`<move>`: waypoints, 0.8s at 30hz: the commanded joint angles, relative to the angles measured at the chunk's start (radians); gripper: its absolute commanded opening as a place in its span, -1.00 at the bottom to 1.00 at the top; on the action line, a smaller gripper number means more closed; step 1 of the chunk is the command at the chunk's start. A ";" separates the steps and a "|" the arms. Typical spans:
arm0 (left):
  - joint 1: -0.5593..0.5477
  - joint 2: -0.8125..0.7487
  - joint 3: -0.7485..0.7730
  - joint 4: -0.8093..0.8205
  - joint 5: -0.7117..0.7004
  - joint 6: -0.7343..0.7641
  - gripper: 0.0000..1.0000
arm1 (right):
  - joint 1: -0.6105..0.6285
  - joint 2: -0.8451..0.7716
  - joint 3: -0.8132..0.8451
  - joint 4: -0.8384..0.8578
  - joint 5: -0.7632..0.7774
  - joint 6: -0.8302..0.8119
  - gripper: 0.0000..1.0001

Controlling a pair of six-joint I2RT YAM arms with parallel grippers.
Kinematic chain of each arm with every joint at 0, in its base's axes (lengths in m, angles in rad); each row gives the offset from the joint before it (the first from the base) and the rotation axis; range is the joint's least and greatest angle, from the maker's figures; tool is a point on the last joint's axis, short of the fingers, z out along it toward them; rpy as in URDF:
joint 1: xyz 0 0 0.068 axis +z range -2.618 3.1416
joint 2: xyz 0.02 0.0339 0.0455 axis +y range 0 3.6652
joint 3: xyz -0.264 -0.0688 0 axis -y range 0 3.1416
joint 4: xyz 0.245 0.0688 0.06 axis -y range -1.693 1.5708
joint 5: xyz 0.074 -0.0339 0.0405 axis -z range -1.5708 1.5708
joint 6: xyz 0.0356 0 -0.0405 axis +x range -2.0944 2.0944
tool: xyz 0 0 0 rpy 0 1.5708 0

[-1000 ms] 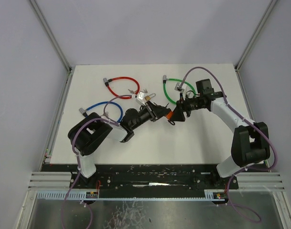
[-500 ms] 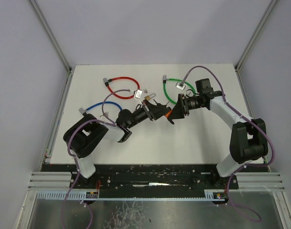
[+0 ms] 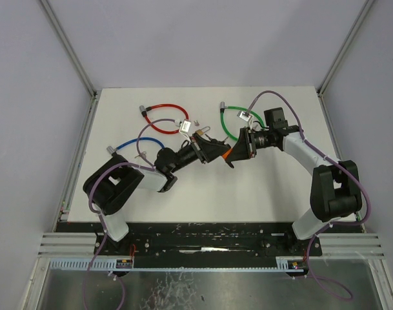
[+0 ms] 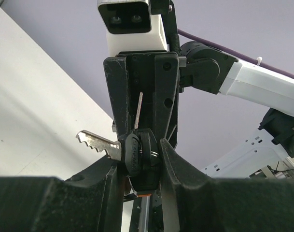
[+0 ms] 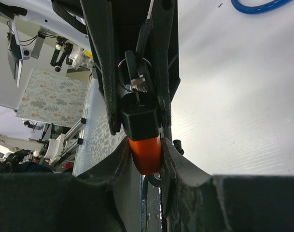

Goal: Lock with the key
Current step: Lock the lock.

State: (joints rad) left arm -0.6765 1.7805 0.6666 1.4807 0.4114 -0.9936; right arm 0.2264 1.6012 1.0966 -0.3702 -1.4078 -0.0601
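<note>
Above the table's middle, my two grippers meet nose to nose. The left gripper (image 3: 214, 153) (image 4: 139, 151) is shut on the black heads of a bunch of keys (image 4: 138, 155). One silver key blade (image 4: 95, 142) sticks out to the left. My right gripper (image 3: 240, 152) (image 5: 146, 145) has its fingers (image 5: 119, 159) pressed on both sides of the orange end of the lock (image 5: 146, 153) (image 3: 228, 155). The lock's black block (image 5: 140, 121) sits between the left gripper's jaws, with a key ring (image 5: 132, 72) above it. Whether a key sits in the lock is hidden.
Cable locks lie on the white table behind the grippers: a red cable lock (image 3: 165, 118), a blue cable lock (image 3: 139, 144) and a green cable lock (image 3: 226, 123). A small brass padlock (image 3: 201, 132) and a silver tag (image 3: 186, 126) lie between the red and green ones.
The right gripper's jaws have come together onto the lock's orange end. The left arm has swung slightly back and left, its grip unchanged.
</note>
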 commanded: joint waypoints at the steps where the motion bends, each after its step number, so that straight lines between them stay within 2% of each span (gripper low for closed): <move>1: -0.001 -0.031 0.018 0.108 0.045 0.017 -0.82 | -0.003 -0.026 0.007 0.029 -0.067 0.020 -1.00; 4: -0.001 -0.033 0.008 0.107 0.030 0.001 -0.28 | -0.003 -0.030 0.021 -0.004 -0.079 -0.020 -1.00; 8: -0.002 -0.049 -0.028 0.103 -0.017 -0.002 0.24 | -0.003 -0.043 0.035 -0.040 -0.091 -0.062 -1.00; 10: 0.000 -0.059 -0.057 0.102 -0.047 0.004 0.41 | -0.003 -0.047 0.037 -0.044 -0.089 -0.067 -1.00; 13: 0.004 -0.073 -0.095 0.091 -0.081 0.013 0.50 | -0.005 -0.049 0.038 -0.048 -0.081 -0.072 -1.00; 17: 0.046 -0.079 -0.154 0.059 -0.087 0.001 0.52 | -0.005 -0.050 0.051 -0.094 -0.064 -0.120 -1.00; 19: 0.084 -0.070 -0.197 0.113 -0.071 -0.024 0.51 | -0.005 -0.052 0.058 -0.114 -0.056 -0.140 -1.00; 24: 0.144 -0.106 -0.234 0.122 0.012 -0.026 0.50 | -0.005 -0.054 0.058 -0.131 -0.035 -0.165 -1.00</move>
State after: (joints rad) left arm -0.5655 1.7222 0.4511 1.5112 0.3676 -1.0245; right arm 0.2260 1.5986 1.1019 -0.4702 -1.4220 -0.1795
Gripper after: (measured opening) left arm 0.753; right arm 0.306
